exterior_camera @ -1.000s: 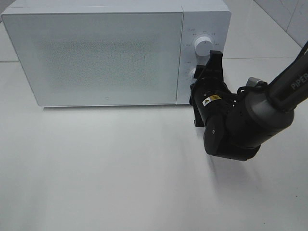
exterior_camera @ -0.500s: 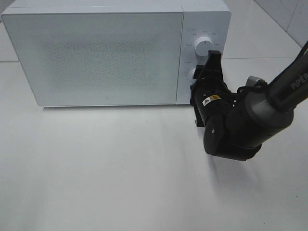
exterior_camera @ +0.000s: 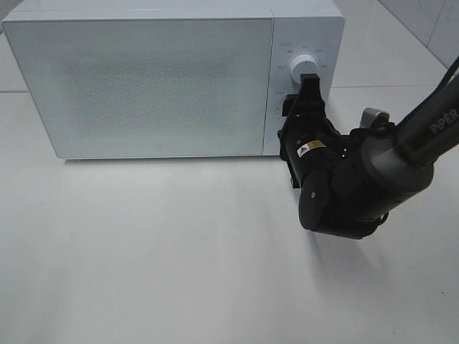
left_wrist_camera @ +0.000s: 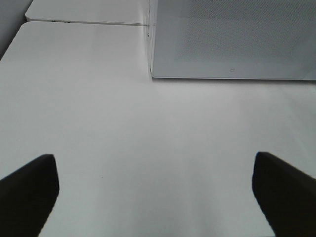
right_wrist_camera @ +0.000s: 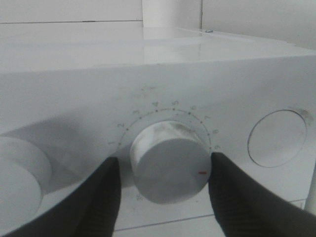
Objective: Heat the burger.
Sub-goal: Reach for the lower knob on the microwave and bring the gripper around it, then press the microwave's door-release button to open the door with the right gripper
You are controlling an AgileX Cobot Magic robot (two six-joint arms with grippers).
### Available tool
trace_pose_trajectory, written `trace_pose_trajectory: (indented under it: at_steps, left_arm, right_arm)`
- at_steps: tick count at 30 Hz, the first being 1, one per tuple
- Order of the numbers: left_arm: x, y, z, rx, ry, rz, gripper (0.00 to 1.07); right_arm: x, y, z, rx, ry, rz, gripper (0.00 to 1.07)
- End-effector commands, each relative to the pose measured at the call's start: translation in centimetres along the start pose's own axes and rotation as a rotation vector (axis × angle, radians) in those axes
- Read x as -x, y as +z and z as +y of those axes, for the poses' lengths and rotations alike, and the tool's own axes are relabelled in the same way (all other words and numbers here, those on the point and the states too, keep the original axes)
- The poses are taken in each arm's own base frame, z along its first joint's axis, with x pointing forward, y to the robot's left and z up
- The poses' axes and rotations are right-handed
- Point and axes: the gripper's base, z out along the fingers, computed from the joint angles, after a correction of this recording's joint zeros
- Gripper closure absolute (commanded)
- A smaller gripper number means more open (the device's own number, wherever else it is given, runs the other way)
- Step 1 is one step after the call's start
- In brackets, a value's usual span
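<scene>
— Where is the burger relative to the jaws?

— I cannot place it. The burger shows in no view. The microwave (exterior_camera: pixel 143 86) stands at the far side of the white table (exterior_camera: pixel 179 251) with its door (exterior_camera: pixel 150 79) closed, and the speckled door panel lets nothing through, so I cannot tell whether the burger is inside.

— What is the right gripper (exterior_camera: pixel 301 100) doing, then?

— It is up against the control panel (exterior_camera: pixel 305 43) at the microwave's right end, just below the upper knob (exterior_camera: pixel 305 68). In the wrist view its two dark fingers (right_wrist_camera: pixel 98 202) stand on either side of the lower knob (right_wrist_camera: pixel 170 168), which has a red mark (right_wrist_camera: pixel 201 173) near its rim and a numbered scale around it.

— Clamped on that knob?

— No, the jaws are parted around it. A strip of white panel shows between one finger and the knob's side. The other finger sits right at the rim, and I cannot tell whether it touches.

— And the left gripper (left_wrist_camera: pixel 154 165)?

— Spread wide, holding nothing. Its two fingertips sit well apart over the table, with the lower edge of the microwave door farther off. The overhead camera does not show that arm.
</scene>
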Motion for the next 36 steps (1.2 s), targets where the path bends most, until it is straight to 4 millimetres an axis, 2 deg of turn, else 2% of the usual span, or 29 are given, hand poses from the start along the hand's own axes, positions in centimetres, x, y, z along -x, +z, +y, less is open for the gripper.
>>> trace_pose_trajectory:
  at_steps: [1, 2, 5, 8, 16, 22, 24, 25, 27, 28, 29, 30, 32, 33, 34, 36]
  left_arm:
    - [-0.3, -0.1, 0.0, 0.002, -0.008, -0.012, 0.04]
    - [-0.3, -0.1, 0.0, 0.002, -0.008, -0.012, 0.04]
    - [-0.3, -0.1, 0.0, 0.002, -0.008, -0.012, 0.04]
    - [-0.3, -0.1, 0.0, 0.002, -0.008, -0.012, 0.04]
    - [-0.3, -0.1, 0.0, 0.002, -0.008, -0.012, 0.04]
    - [-0.3, -0.1, 0.0, 0.002, -0.008, -0.012, 0.04]
    - [-0.3, -0.1, 0.0, 0.002, -0.008, -0.012, 0.04]
    - [-0.3, -0.1, 0.0, 0.002, -0.008, -0.012, 0.04]
    - [-0.3, -0.1, 0.0, 0.002, -0.008, -0.012, 0.04]
    - [-0.3, -0.1, 0.0, 0.002, -0.008, -0.012, 0.04]
    - [-0.3, -0.1, 0.0, 0.002, -0.008, -0.012, 0.04]
    - [-0.3, -0.1, 0.0, 0.002, -0.008, -0.012, 0.04]
    - [-0.3, -0.1, 0.0, 0.002, -0.008, -0.012, 0.04]
    - [-0.3, -0.1, 0.0, 0.002, -0.008, -0.012, 0.04]
    - [-0.3, -0.1, 0.0, 0.002, -0.008, -0.012, 0.04]
    - [-0.3, -0.1, 0.0, 0.002, -0.008, -0.012, 0.04]
  right_arm:
    - [-0.1, 0.3, 2.0, 0.147, -0.032, -0.012, 0.49]
    - [-0.1, 0.3, 1.9, 0.132, -0.048, -0.01, 0.44]
    - [-0.2, 0.2, 1.4, 0.096, -0.053, 0.005, 0.39]
    - [-0.1, -0.2, 1.1, 0.068, -0.068, 0.016, 0.37]
    - [0.2, -1.7, 1.7, 0.027, -0.209, 0.09, 0.37]
    - [0.2, -3.3, 1.8, -0.082, -0.381, 0.211, 0.37]
    - [0.4, -4.2, 2.1, -0.138, -0.496, 0.265, 0.37]
    - [0.4, -4.2, 2.1, -0.138, -0.496, 0.265, 0.37]
    - [0.5, -5.0, 2.5, -0.17, -0.646, 0.321, 0.37]
    - [0.5, -5.0, 2.5, -0.17, -0.646, 0.321, 0.37]
    - [0.5, -5.4, 3.0, -0.175, -0.752, 0.363, 0.37]
    - [0.5, -5.4, 3.0, -0.175, -0.752, 0.363, 0.37]
    - [0.5, -6.0, 4.0, -0.15, -0.919, 0.417, 0.37]
    - [0.5, -6.0, 4.0, -0.15, -0.919, 0.417, 0.37]
    - [0.5, -6.5, 4.6, -0.134, -1.021, 0.454, 0.37]
    - [0.6, -6.7, 5.0, -0.127, -1.066, 0.472, 0.37]
